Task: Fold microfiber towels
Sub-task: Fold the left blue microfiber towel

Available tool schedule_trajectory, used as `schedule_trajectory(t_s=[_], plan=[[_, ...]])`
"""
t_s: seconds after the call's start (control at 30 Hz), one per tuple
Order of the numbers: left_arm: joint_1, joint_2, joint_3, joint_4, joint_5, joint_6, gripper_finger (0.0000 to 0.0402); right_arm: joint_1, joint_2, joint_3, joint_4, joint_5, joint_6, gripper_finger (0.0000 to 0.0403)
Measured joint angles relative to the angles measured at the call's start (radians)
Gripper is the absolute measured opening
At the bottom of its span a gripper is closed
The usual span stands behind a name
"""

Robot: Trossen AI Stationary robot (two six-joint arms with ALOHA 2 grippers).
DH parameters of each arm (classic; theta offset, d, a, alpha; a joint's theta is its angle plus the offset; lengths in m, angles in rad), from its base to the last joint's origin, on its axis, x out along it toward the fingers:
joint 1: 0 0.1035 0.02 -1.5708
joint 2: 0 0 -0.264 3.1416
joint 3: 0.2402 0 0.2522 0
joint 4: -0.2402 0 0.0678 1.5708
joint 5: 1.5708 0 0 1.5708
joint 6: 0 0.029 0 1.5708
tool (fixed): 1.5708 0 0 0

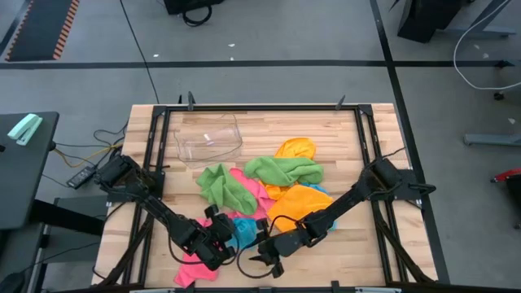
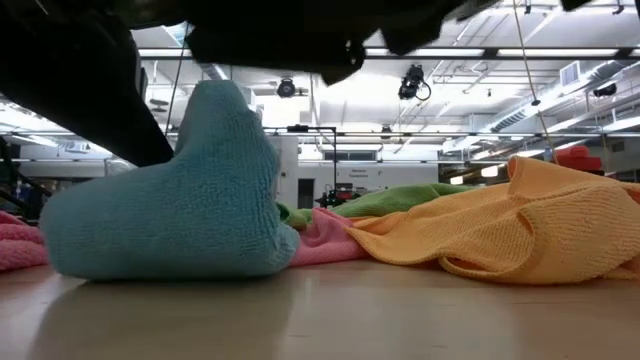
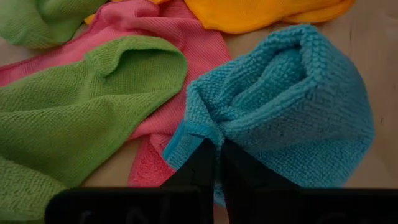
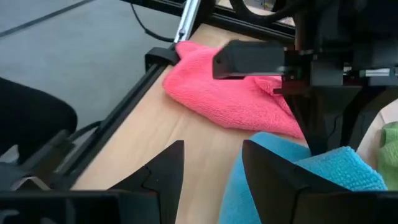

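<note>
A sky blue towel [image 3: 292, 106] stands bunched in a hump near the table's front middle [image 1: 244, 230], and my left gripper [image 3: 214, 146] is shut on it. My right gripper [image 4: 214, 163] is open just to its right [image 1: 262, 259], one finger over bare wood and the other over the blue towel's edge [image 4: 249, 186]. A pink towel [image 1: 195, 268] lies at the front left. Behind lie another pink towel [image 1: 248, 191], two green towels [image 1: 220, 187] [image 1: 285, 169] and two orange towels [image 1: 305, 203] [image 1: 295, 149]. My left gripper pinches a gathered edge of the blue towel, beside its hemmed border [image 3: 186, 134], between its two fingers. The fingers slant down from the table's near left. The pinched part is raised and the towel's lower part [image 2: 170, 250] rests on the table. Whether my right gripper touches the towel, I cannot tell.
A clear plastic tub [image 1: 209, 138] stands at the far left of the table. Black frame rails [image 1: 155, 163] run along the table's sides. Bare wood [image 1: 342, 260] shows at the front right.
</note>
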State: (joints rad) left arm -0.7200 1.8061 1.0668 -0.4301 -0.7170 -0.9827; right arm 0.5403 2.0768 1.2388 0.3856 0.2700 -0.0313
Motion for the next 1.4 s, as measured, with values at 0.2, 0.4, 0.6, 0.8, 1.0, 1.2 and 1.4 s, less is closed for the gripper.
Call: schedule_trajectory(t_s=[0.2, 0.4, 0.6, 0.8, 1.0, 1.2, 1.4], plan=[[0.001, 0.019, 0.000, 0.003, 0.008, 0.000, 0.0027, -0.020, 0.023, 0.000, 0.047, 0.052, -0.024, 0.0172], [0.000, 0.055, -0.001, 0.013, 0.011, 0.002, 0.0029, -0.028, 0.023, 0.000, 0.053, 0.076, -0.020, 0.0176], [0.002, 0.056, -0.001, 0.021, 0.006, 0.025, 0.0020, -0.021, 0.023, 0.000, 0.100, 0.076, -0.070, 0.0188], [0.007, 0.056, 0.000, 0.028, -0.008, 0.031, 0.0038, -0.045, 0.023, 0.000, 0.093, 0.069, -0.074, 0.0209], [0.017, 0.056, -0.001, 0.037, -0.009, 0.054, 0.0025, -0.079, 0.056, 0.002, 0.117, 0.050, -0.088, 0.0224], [0.018, 0.056, 0.000, 0.041, -0.009, 0.078, 0.0027, -0.100, 0.059, 0.008, 0.093, 0.044, -0.092, 0.0225], [0.009, 0.056, 0.000, 0.035, -0.009, 0.073, 0.0029, -0.108, 0.059, 0.008, -0.082, 0.044, -0.008, 0.0219]])
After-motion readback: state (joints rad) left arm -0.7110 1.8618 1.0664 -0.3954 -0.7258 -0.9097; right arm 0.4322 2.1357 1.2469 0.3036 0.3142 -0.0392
